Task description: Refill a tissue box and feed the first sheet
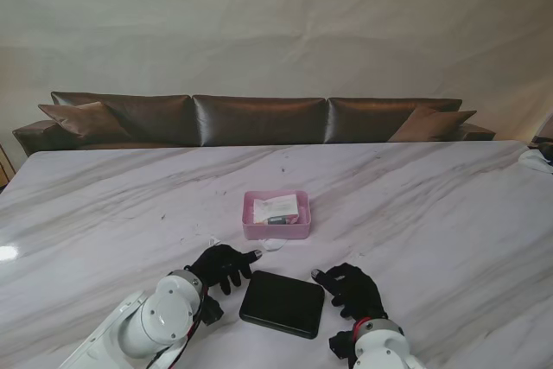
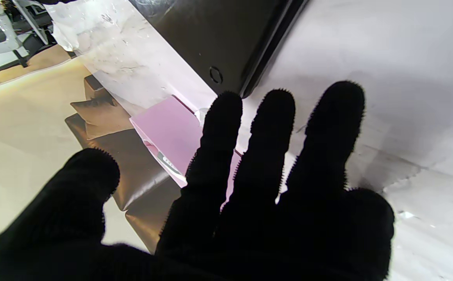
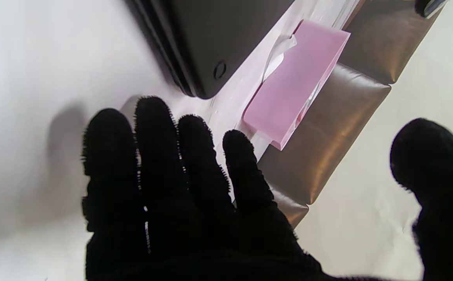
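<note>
Black tissue box (image 1: pixel 282 303) lay flat on worktop (image 1: pixel 432 213), near me, between both hands. Pink tray (image 1: pixel 276 214) sat farther off, just beyond box, packet (image 1: pixel 276 207) inside; small white scrap (image 1: pixel 273 245) at its near edge. Left robot hand (image 1: pixel 222 264), black-gloved, spread and holding nothing, hovered just left of box, fingers (image 2: pixel 273 128) aimed toward box. Right robot hand (image 1: pixel 352 288) likewise splayed, nothing grasped, just right of box. Brown sofa (image 1: pixel 259 118) ran behind worktop's far edge.
</note>
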